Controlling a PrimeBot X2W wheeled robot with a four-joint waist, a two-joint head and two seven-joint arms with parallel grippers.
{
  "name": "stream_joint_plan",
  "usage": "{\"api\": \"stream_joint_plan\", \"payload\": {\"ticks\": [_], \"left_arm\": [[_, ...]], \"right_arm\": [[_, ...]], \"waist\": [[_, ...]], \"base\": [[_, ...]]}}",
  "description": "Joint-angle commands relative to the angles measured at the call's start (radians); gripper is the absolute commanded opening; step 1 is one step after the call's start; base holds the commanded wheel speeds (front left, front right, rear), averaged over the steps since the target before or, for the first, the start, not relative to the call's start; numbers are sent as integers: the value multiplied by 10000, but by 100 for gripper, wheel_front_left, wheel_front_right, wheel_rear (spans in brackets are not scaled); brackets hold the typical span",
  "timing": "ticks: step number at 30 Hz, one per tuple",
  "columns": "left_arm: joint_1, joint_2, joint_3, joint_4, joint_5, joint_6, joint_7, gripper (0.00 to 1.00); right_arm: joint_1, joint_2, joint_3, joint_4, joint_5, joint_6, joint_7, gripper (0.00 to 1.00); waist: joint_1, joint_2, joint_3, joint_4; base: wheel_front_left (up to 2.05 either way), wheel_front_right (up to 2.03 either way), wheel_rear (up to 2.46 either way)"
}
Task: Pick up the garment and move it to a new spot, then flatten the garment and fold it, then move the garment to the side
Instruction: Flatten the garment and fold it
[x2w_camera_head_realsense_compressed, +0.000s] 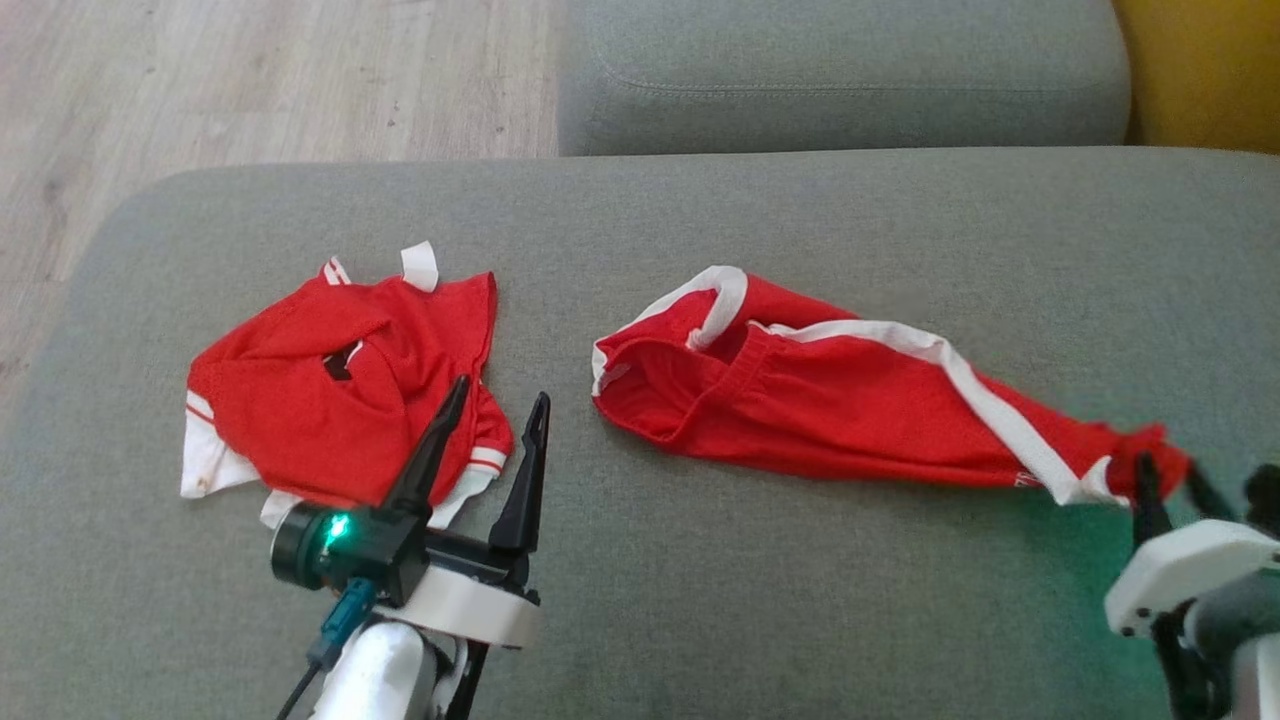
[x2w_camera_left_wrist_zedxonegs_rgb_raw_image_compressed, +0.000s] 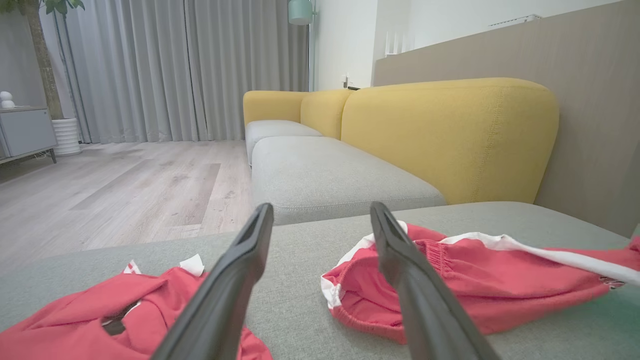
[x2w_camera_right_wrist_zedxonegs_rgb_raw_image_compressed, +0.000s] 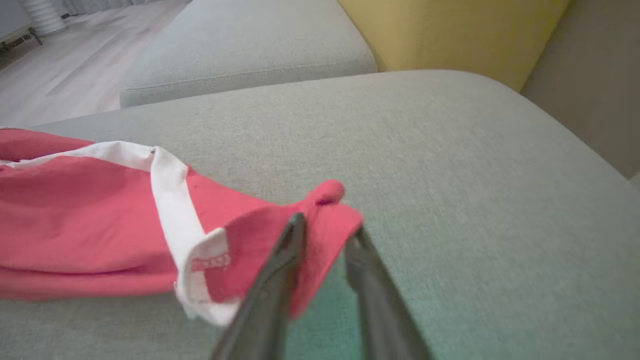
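We are looking across a grey cushion (x2w_camera_head_realsense_compressed: 700, 220) from left to right. Furthest left is a crumpled red shirt (x2w_camera_head_realsense_compressed: 330, 400) with white trim, lying just to the left of the left pincer (x2w_camera_head_realsense_compressed: 500, 390). Its lower right hem is passing under that pincer's left finger in the head view.

The left arm is coming up from the bottom edge, pale forearm first, then a dark wrist with a green light glowing on it. Its two fingers are pointing away from us, low over the cushion and nearly level. They are standing wide apart and are holding nothing. In the left wrist view the left pincer (x2w_camera_left_wrist_zedxonegs_rgb_raw_image_compressed: 321, 207) is framing bare cushion, with the shirt (x2w_camera_left_wrist_zedxonegs_rgb_raw_image_compressed: 75, 320) at its left and the red shorts (x2w_camera_left_wrist_zedxonegs_rgb_raw_image_compressed: 475, 290) at its right.

The shorts (x2w_camera_head_realsense_compressed: 830, 410), red with a white side stripe, are lying stretched out, waistband toward the left pincer and near it but apart. Their far end is reaching the right pincer (x2w_camera_head_realsense_compressed: 1168, 470).

The right arm is entering at the lower right corner, its pale wrist angling the fingers forward and down to the cushion. In the right wrist view the right pincer (x2w_camera_right_wrist_zedxonegs_rgb_raw_image_compressed: 325, 226) is standing narrowly parted. The end of the shorts (x2w_camera_right_wrist_zedxonegs_rgb_raw_image_compressed: 75, 225) is lying in the gap, and the rest is trailing off to its left.
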Motion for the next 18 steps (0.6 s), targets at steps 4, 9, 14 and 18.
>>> {"api": "stream_joint_plan", "payload": {"ticks": [4,9,14,18], "left_arm": [[-536,78,234,-232,78,-18,-93,100],[-596,65,221,-227,51,-19,-93,100],[-618,43,200,-252,14,-8,-93,100],[-615,23,174,-276,-21,1,-93,100]], "right_arm": [[-265,98,-624,-875,-616,67,-327,100],[-404,158,-558,-1549,-532,67,-1307,100],[-314,163,881,-2081,159,67,-2728,100],[-226,164,1886,-1968,503,67,-3230,100]], "waist": [[0,0,-60,-41],[0,0,-84,-21],[0,0,-69,143],[0,0,76,341]], "base": [[0,0,0],[0,0,0],[0,0,0],[0,0,0]]}}
